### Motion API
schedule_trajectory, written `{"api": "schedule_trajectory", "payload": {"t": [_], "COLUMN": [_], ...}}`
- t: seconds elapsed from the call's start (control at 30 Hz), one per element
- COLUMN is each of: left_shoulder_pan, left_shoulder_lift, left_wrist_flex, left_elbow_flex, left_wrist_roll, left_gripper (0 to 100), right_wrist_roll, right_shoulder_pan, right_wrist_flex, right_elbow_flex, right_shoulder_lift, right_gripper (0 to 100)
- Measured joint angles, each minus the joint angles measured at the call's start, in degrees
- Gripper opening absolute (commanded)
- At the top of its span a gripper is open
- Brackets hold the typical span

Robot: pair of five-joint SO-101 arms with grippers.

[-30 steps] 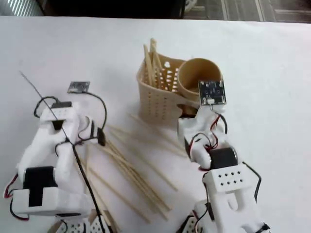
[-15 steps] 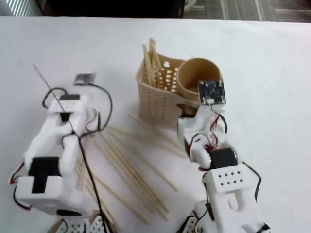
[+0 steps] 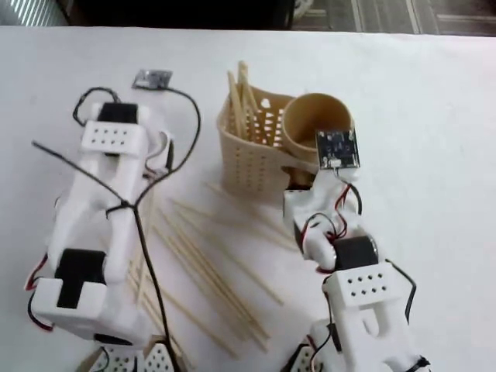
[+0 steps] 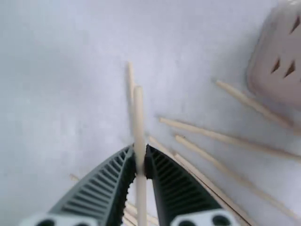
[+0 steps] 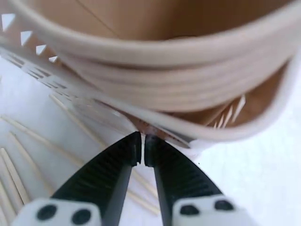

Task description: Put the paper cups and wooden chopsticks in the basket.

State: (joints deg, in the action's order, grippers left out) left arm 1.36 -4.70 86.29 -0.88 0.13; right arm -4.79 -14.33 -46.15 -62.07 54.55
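Wooden chopstick (image 4: pixel 138 122) pinched in left hand (image 4: pixel 140 162) above open table (image 4: pixel 56 70); right hand (image 5: pixel 142 141) pressed together at basket (image 5: pixel 225 133) rim.

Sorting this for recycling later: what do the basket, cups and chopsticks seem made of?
Basket: probably moulded plastic, beige and matt, judging by its regular rows of holes and smooth rim.
Cups: tan, matt, thin-walled with rolled rims, so likely paper.
Chopsticks: pale, slim, dull sticks, likely bare wood or bamboo; grain too fine to see.

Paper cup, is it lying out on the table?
No, the paper cup stands inside the basket, beside upright chopsticks.
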Motion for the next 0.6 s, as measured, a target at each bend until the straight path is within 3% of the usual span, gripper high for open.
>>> {"api": "schedule_trajectory", "payload": {"t": [0.27, 0.47, 0.6], "left_shoulder_pan": [0.0, -0.6, -4.7], "left_shoulder_lift": [0.0, -0.4, -0.4], "left_wrist_flex": [13.5, 14.9, 13.4], "left_elbow_flex": [25.8, 47.4, 58.5], "left_wrist_roll": [0.0, 0.0, 0.0], "left_gripper": [2, 2, 2], "right_wrist_roll": [0.0, 0.0, 0.0], "right_shoulder_pan": [0.0, 0.1, 2.3], "right_wrist_flex": [0.0, 0.0, 0.0], "right_elbow_flex": [0.0, 0.0, 0.0], "right_shoulder_lift": [0.0, 0.0, 0.0], "right_gripper": [3.1, 2.9, 2.8]}}
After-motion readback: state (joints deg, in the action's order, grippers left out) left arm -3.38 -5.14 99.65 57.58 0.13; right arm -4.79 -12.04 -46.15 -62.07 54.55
